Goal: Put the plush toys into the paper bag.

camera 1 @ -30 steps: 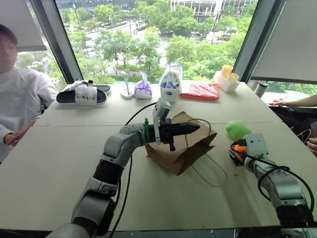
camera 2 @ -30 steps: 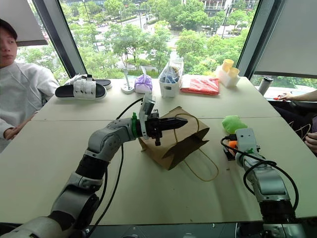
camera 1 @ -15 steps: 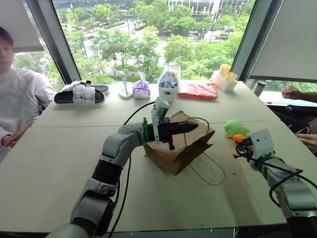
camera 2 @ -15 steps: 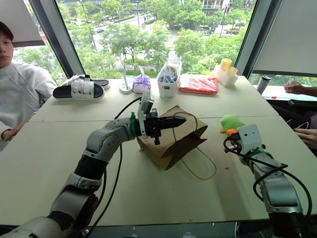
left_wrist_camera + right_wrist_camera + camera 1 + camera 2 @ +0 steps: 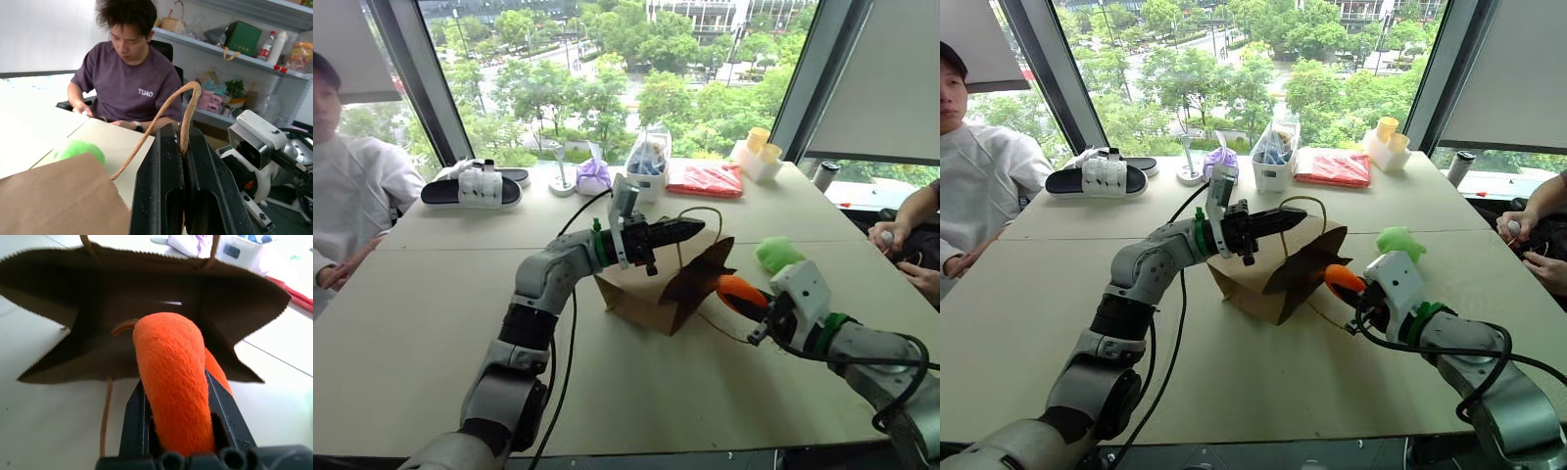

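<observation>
The brown paper bag (image 5: pixel 641 294) lies on its side mid-table, its mouth gaping toward my right arm. My left gripper (image 5: pixel 690 228) is shut on one twine handle (image 5: pixel 188 105) and holds it up above the bag. My right gripper (image 5: pixel 756 305) is shut on the orange plush toy (image 5: pixel 736 291), which pokes out past the fingers just in front of the bag's dark opening (image 5: pixel 146 289). The light green plush toy (image 5: pixel 777 254) rests on the table beyond my right gripper, untouched.
Along the window edge stand a black-and-white slipper (image 5: pixel 475 186), a purple pouch (image 5: pixel 595 176), a clear bag of blue items (image 5: pixel 648 162), a red packet (image 5: pixel 708 179) and a white holder with yellow cups (image 5: pixel 759 157). People sit at the left (image 5: pixel 352 196) and right (image 5: pixel 901 230) table edges.
My right gripper has closed on the orange toy, lifted it and carried it left to the bag's mouth. The bag's mouth has spread open.
</observation>
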